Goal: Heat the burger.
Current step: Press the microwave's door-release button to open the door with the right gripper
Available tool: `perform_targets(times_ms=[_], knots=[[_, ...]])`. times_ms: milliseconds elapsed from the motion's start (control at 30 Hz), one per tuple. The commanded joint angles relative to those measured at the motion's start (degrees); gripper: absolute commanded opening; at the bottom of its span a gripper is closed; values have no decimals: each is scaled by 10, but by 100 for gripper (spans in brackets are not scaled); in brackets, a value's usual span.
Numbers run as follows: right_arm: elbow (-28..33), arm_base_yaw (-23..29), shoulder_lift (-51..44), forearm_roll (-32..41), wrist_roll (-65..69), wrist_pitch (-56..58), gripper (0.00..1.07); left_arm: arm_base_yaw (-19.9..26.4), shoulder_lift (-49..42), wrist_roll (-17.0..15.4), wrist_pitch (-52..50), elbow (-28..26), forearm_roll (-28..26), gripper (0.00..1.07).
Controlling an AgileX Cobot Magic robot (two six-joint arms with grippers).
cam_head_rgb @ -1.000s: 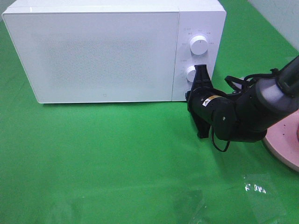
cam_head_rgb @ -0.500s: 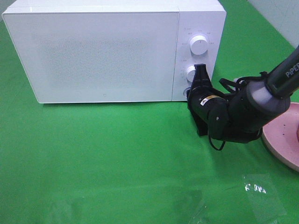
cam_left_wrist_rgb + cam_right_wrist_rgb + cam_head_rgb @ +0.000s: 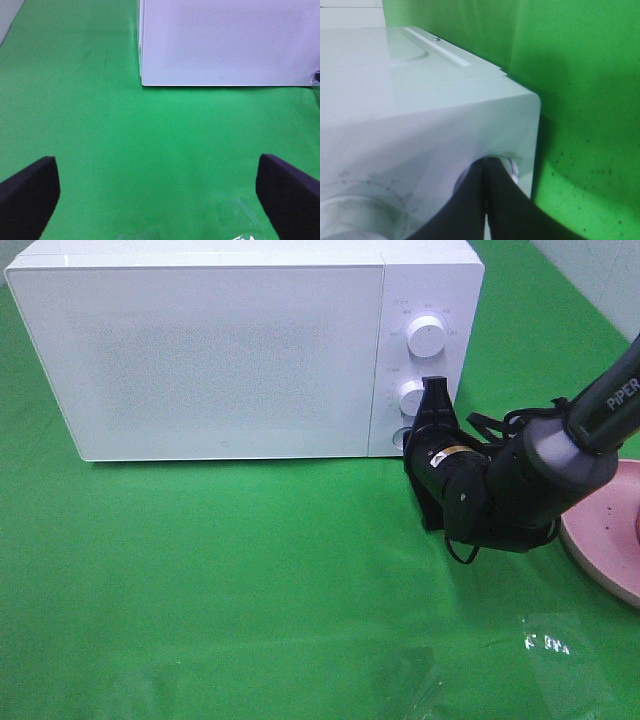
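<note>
the burger shows in no view, so i cannot tell which way it points or how its long axis lies; with the microwave (image 3: 220, 350) door shut and the visible part of the pink plate (image 3: 610, 550) bare, it is probably inside. the right gripper (image 3: 432, 392), clenched on nothing, has its tip at the small button (image 3: 513, 168) under the lower knob (image 3: 410, 397), but i cannot tell whether heating is yet to start. the left gripper (image 3: 160, 192) hangs released over the green cloth (image 3: 125, 140).
</note>
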Motion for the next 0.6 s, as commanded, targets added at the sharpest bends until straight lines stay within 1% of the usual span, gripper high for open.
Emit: perform_targets(times_ms=[33,267,300,367,467,600], knots=[[-21,-9,-5,43,8,-44,0,-4,-1,-1,-4,0,-2,100],[-54,-9,-5,88,8,-46,0,-4,-1,-1,-4,0,-2,100],[-54,-9,-5,88,8,-46,0,-4,-1,-1,-4,0,-2,100],[-73,-9,-5,89,7,-49,0,-4,-1,-1,-4,0,-2,100],[-77,-9,-5,89,6,-50,0,-4,-1,-1,-4,0,-2,100],[-91,-9,-5,94,-10,-82,0,-4,-1,-1,-4,0,-2,100]])
